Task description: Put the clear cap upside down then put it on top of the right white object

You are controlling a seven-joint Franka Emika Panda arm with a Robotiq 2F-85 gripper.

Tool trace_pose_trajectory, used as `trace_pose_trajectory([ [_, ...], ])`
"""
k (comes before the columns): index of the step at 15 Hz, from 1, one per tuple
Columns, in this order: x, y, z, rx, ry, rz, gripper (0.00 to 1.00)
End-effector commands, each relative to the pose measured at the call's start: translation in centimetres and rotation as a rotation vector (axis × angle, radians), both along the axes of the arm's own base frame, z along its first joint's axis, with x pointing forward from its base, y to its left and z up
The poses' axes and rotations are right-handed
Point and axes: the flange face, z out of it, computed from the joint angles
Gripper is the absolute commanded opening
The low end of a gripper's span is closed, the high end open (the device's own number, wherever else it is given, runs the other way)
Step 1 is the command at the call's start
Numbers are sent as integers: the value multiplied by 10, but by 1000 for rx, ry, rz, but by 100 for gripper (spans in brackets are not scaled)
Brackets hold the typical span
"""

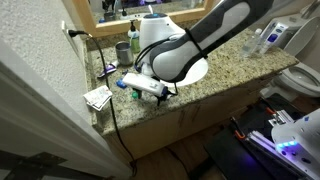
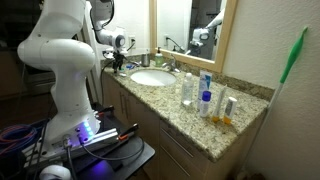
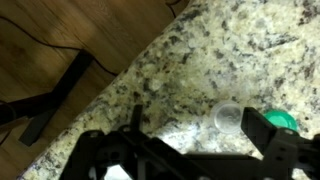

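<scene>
In the wrist view the clear cap [image 3: 229, 118] lies on the speckled granite counter [image 3: 200, 50]. My gripper [image 3: 200, 128] is open just above the counter. The cap lies between the two dark fingers, close to the finger on the right of the picture. A green item [image 3: 284, 121] lies just beyond that finger. A small patch of white [image 3: 118, 172] shows at the bottom edge behind the gripper frame; I cannot tell what it is. In both exterior views the gripper [image 1: 152, 90] [image 2: 118, 62] is low over the counter's end, beside the sink, and the cap is hidden.
The white sink basin [image 1: 190, 70] sits mid-counter. A crumpled white paper with dark print [image 1: 97, 97] lies at the counter's corner. A silver metal cup [image 1: 122, 48] stands by the wall. Bottles [image 2: 205, 95] stand at the other end. The counter edge and wood floor [image 3: 50, 60] are close.
</scene>
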Motion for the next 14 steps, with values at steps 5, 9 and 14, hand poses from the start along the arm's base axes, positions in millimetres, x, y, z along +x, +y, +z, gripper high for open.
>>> trace_pose_trajectory([
  [5,4,10,2,7,-28,20,100],
  [9,4,10,0,-12,-19,21,100],
  [14,15,0,-8,-9,-30,2,100],
])
